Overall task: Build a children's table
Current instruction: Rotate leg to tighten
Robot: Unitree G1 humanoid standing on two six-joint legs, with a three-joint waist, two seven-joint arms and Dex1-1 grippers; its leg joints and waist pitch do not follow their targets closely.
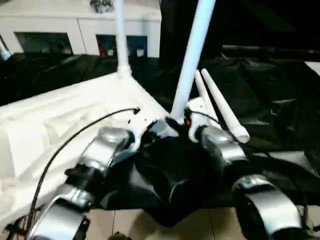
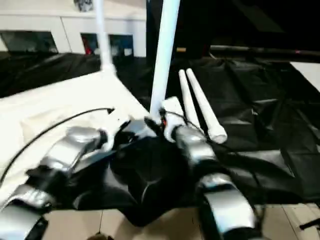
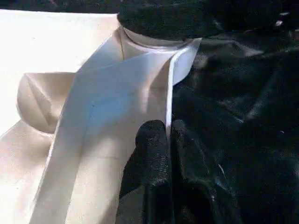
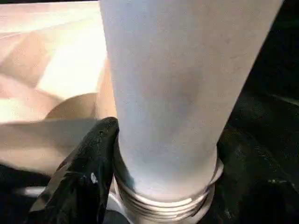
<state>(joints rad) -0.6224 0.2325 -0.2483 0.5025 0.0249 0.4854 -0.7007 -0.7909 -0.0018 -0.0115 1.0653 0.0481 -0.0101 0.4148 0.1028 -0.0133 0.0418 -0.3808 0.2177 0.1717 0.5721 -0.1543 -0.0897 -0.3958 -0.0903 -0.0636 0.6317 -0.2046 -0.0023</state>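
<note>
The children's table top (image 1: 60, 120) lies upside down on the black-draped work table. One white leg (image 1: 120, 40) stands upright in its far corner. A second leg (image 1: 192, 60) rises tilted from the near corner socket, its threaded end (image 4: 163, 205) showing at the socket's mouth. My right gripper (image 1: 180, 122) is shut around that leg's base, with one black finger (image 4: 93, 168) pressed against its side. Just left of that corner, my left gripper (image 3: 167, 128) is shut on the top's thin rim (image 3: 169, 88). Two loose legs (image 1: 220, 105) lie side by side on the cloth to the right.
A white cabinet (image 1: 75, 25) with glass doors stands behind the work table. Creased black cloth (image 1: 280, 115) covers the table's right side and hangs over the near edge above pale floor (image 1: 130, 220). A black cable (image 1: 65, 145) loops over my left forearm.
</note>
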